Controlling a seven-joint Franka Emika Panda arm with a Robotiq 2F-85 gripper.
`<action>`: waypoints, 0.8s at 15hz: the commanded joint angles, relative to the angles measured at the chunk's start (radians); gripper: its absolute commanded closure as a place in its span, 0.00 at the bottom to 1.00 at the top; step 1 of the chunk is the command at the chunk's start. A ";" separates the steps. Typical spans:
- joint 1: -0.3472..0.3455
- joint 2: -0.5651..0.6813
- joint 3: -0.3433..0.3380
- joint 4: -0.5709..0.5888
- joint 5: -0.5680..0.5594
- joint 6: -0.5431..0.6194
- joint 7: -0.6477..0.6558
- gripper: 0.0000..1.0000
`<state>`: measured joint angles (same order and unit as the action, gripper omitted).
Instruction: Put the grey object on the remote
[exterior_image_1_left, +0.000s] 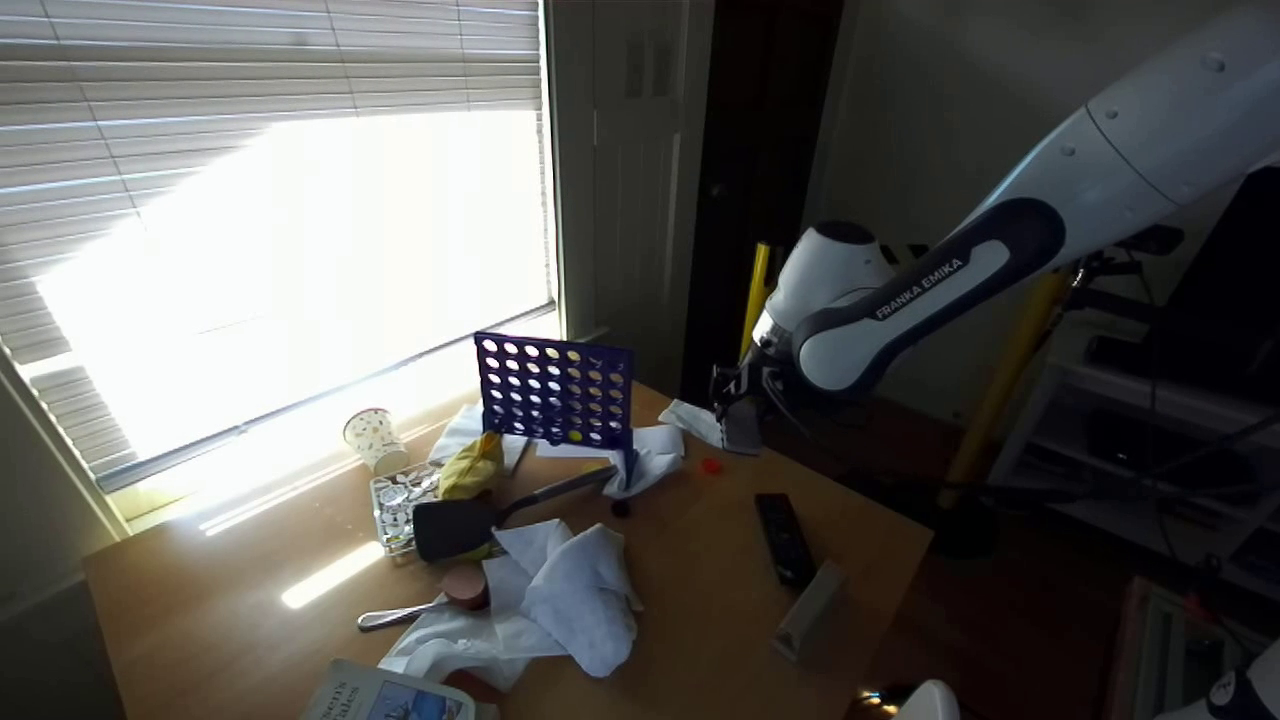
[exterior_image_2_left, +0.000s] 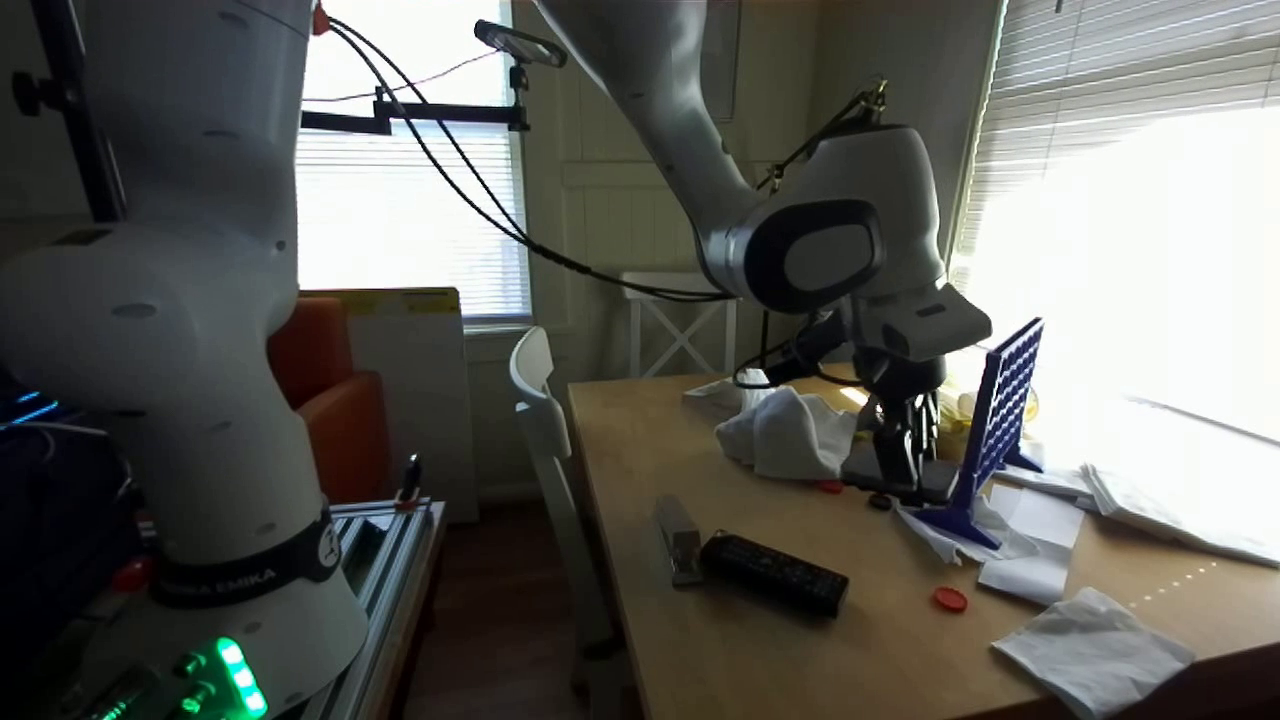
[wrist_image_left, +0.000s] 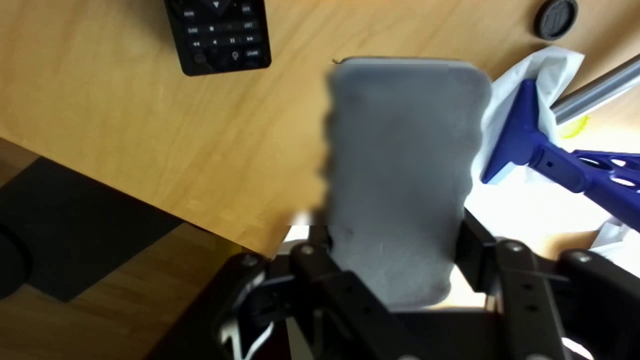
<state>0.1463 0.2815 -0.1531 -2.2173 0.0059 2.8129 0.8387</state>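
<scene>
Fingers (wrist_image_left: 480, 255) astride grey object (wrist_image_left: 400, 175), bare tabletop (wrist_image_left: 225, 130) from edge (wrist_image_left: 102, 181) to remote (wrist_image_left: 220, 35).

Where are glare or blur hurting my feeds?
In the wrist view, the held grey object is blurred while the remote looks sharper; in both exterior views, the window by the table is partly washed out; in an exterior view, sunlight streaks that table.
</scene>
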 joint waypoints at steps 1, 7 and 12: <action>0.007 -0.014 0.000 -0.066 -0.028 0.050 -0.002 0.64; 0.024 -0.017 0.016 -0.163 -0.025 0.046 -0.017 0.64; 0.054 0.002 0.008 -0.205 -0.047 0.056 -0.006 0.64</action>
<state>0.1839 0.2826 -0.1359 -2.3916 -0.0057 2.8389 0.8251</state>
